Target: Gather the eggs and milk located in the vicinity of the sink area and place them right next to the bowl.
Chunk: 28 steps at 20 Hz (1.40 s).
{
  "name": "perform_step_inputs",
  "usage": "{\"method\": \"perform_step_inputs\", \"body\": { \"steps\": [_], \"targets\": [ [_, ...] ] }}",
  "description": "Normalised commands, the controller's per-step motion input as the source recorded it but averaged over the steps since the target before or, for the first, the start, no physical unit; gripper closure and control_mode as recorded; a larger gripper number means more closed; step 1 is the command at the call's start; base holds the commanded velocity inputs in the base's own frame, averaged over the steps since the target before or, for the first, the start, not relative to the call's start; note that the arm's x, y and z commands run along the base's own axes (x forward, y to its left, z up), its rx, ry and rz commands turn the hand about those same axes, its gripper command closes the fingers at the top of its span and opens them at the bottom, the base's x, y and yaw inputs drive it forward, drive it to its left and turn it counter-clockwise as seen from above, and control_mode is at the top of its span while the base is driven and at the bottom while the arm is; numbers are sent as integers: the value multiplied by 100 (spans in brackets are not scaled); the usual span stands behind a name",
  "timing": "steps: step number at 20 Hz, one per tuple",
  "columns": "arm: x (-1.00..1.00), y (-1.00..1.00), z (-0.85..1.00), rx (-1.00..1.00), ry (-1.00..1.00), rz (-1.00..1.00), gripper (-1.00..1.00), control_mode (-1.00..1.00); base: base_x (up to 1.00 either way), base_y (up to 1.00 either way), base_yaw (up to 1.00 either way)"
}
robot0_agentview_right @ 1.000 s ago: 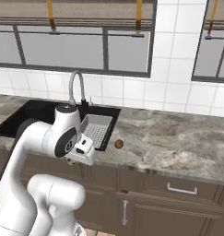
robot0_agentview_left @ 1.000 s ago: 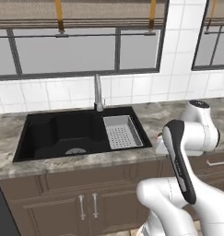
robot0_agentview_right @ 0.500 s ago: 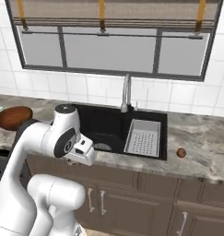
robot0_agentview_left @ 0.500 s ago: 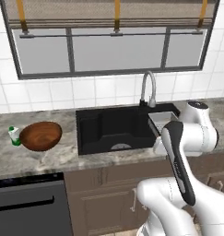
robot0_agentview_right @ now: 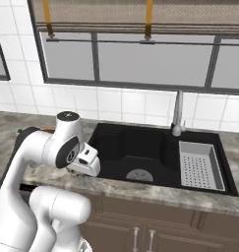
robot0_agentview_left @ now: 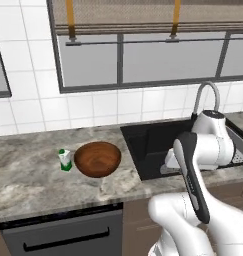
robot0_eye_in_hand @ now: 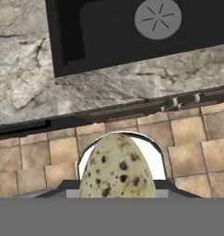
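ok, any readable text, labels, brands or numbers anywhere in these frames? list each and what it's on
None readable.
milk carton: a green mark on its white face, too small to tell whether it holds any letters.
bowl: plain wood, no marking.
egg in the gripper: brown speckles only, no stamp.
sink, its grey tray insert, faucet and oven front: no lettering visible.

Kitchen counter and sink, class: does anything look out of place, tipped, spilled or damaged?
Nothing stands out. The milk carton stands upright beside the bowl, which sits level on the counter. The sink is dry, and the speckled egg in the pincer looks whole.
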Motion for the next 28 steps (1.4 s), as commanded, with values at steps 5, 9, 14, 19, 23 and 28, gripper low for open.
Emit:
{"method": "perform_step_inputs", "body": {
  "steps": [5, 9, 14, 19, 23, 28],
  "targets": [
    [0, 0, 0, 0, 0, 0, 100, 100, 68, 40, -22],
    [0, 0, 0, 0, 0, 0, 100, 100, 16, 18, -4],
    [0, 0, 0, 0, 0, 0, 100, 100, 0, 0, 0],
    [0, 0, 0, 0, 0, 0, 100, 100, 0, 0, 0],
    [0, 0, 0, 0, 0, 0, 100, -100, 0, 0, 0],
    [27, 22, -1, 1, -11, 35, 100, -100, 0, 0, 0]
  ]
}}
